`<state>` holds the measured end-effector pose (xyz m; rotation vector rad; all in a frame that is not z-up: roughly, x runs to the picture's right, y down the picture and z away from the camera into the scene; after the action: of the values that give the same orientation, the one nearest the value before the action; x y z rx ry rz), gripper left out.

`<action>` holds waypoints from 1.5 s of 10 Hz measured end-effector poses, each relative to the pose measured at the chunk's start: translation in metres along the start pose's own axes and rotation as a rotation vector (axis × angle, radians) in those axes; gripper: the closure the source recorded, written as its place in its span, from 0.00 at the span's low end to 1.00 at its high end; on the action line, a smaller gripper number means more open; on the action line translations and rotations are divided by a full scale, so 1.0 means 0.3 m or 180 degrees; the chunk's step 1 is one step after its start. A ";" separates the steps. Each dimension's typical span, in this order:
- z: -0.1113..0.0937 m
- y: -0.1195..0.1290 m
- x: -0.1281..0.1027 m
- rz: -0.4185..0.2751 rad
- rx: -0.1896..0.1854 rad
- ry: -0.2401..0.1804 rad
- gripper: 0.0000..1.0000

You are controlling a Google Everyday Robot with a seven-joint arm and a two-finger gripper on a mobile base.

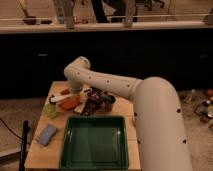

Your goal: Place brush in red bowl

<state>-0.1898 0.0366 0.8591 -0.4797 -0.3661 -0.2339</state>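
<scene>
- You are looking at the green tray [95, 150], which is sitting at the near edge of the wooden table [36, 158]. Only its bare green floor is showing inside its walls.
- The red bowl [70, 103] is sitting just beyond the tray's far left corner, apart from the tray wall.
- The brush [59, 97] is slanting above the bowl's rim, on the side facing away from the tray. Its whitish stick is pointing out past the bowl to the left, and a reddish patch is showing along it. You cannot tell whether it is touching the bowl.
- The gripper [94, 101] is hanging over the bowl, beyond the tray's far left corner, left of some dark clutter [106, 100] on the table. You cannot tell whether it is wide, narrow or holding anything.
- The white arm [150, 110] is rising from the right of the tray and crossing above its far right corner. It is bending at an elbow further beyond the tray's far wall.
- The pale yellow-green cup [50, 111] is standing left of the tray's far left corner, just beside the bowl. Its inside is not showing.
- The blue sponge [47, 134] is lying flat on the table just left of the tray's left wall.
</scene>
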 end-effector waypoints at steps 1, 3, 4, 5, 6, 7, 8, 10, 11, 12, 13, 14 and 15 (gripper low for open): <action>0.008 -0.012 -0.004 0.0010 0.0005 -0.0011 1.00; 0.034 -0.021 -0.012 0.0095 0.0022 -0.0048 1.00; 0.042 -0.023 -0.011 0.0131 0.0028 -0.0056 1.00; 0.057 -0.021 -0.005 0.0190 0.0025 -0.0062 1.00; 0.073 -0.021 -0.008 0.0258 0.0016 -0.0073 1.00; 0.085 -0.023 -0.009 0.0307 0.0008 -0.0075 0.99; 0.094 -0.031 -0.013 0.0342 0.0001 -0.0080 0.93; 0.107 -0.042 -0.023 0.0377 -0.0014 -0.0105 0.73; 0.111 -0.046 -0.022 0.0401 -0.0020 -0.0121 0.61; 0.113 -0.046 -0.020 0.0407 -0.0025 -0.0124 0.55; 0.115 -0.048 -0.017 0.0416 -0.0030 -0.0140 0.43; 0.117 -0.048 -0.019 0.0418 -0.0038 -0.0152 0.32; 0.118 -0.049 -0.020 0.0418 -0.0042 -0.0159 0.25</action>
<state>-0.2097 0.0421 0.8918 -0.5213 -0.3805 -0.0973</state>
